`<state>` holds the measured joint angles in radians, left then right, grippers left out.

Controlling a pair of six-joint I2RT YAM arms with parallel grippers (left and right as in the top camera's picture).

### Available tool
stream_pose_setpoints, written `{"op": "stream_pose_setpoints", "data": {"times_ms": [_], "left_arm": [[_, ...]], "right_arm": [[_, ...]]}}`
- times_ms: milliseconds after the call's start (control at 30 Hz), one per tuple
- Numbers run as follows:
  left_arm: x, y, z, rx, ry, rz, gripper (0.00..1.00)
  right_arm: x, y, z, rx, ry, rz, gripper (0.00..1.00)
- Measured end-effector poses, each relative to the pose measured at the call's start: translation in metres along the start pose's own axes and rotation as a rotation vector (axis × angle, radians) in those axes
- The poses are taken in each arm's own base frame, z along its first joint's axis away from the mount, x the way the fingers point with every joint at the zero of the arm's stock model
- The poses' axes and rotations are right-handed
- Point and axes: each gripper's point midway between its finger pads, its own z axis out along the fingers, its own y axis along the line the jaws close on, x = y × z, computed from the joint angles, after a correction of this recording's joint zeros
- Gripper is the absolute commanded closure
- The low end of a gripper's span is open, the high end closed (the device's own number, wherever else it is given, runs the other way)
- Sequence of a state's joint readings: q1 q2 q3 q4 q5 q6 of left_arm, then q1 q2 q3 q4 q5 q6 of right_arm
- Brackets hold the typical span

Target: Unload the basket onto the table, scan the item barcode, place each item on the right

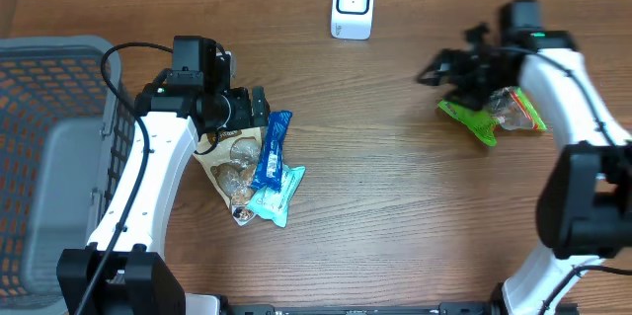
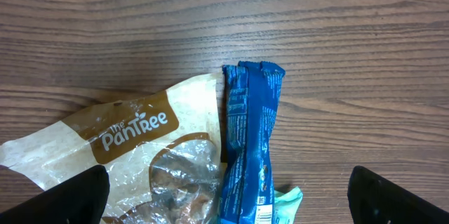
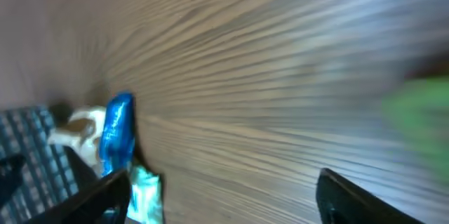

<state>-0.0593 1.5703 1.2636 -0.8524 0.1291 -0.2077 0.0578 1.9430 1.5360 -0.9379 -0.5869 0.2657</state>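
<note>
A white barcode scanner (image 1: 353, 4) stands at the table's far edge. My left gripper (image 1: 255, 108) hangs open above a pile of items: a brown-and-white PanTree bag (image 2: 133, 136), a blue bar wrapper (image 2: 249, 133) and a teal packet (image 2: 289, 201). Nothing sits between its fingers (image 2: 70, 199). My right gripper (image 1: 437, 66) is open and empty, pointing left over bare wood. A green packet (image 1: 479, 119) and a clear bag (image 1: 515, 108) lie under that arm. The right wrist view is blurred; the blue bar wrapper (image 3: 119, 129) shows far off.
A grey mesh basket (image 1: 54, 147) fills the left side of the table. Bare wood lies between the pile and the green packet.
</note>
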Motion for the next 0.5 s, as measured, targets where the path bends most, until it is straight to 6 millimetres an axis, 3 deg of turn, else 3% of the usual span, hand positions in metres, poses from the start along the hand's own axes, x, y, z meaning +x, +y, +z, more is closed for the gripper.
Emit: {"op": "stream_pose_setpoints", "data": {"times_ms": [67, 200, 233, 500], "left_arm": [[0.000, 0.000, 0.000, 0.000, 0.000, 0.000, 0.00], [0.000, 0.000, 0.000, 0.000, 0.000, 0.000, 0.00], [0.000, 0.000, 0.000, 0.000, 0.000, 0.000, 0.00], [0.000, 0.000, 0.000, 0.000, 0.000, 0.000, 0.00]], "right_arm": [[0.008, 0.027, 0.021, -0.020, 0.017, -0.053, 0.00], [0.027, 0.076, 0.073, -0.072, 0.051, -0.151, 0.01], [0.033, 0.085, 0.087, -0.082, 0.061, -0.166, 0.05], [0.083, 0.131, 0.172, -0.111, 0.126, -0.201, 0.14]]}}
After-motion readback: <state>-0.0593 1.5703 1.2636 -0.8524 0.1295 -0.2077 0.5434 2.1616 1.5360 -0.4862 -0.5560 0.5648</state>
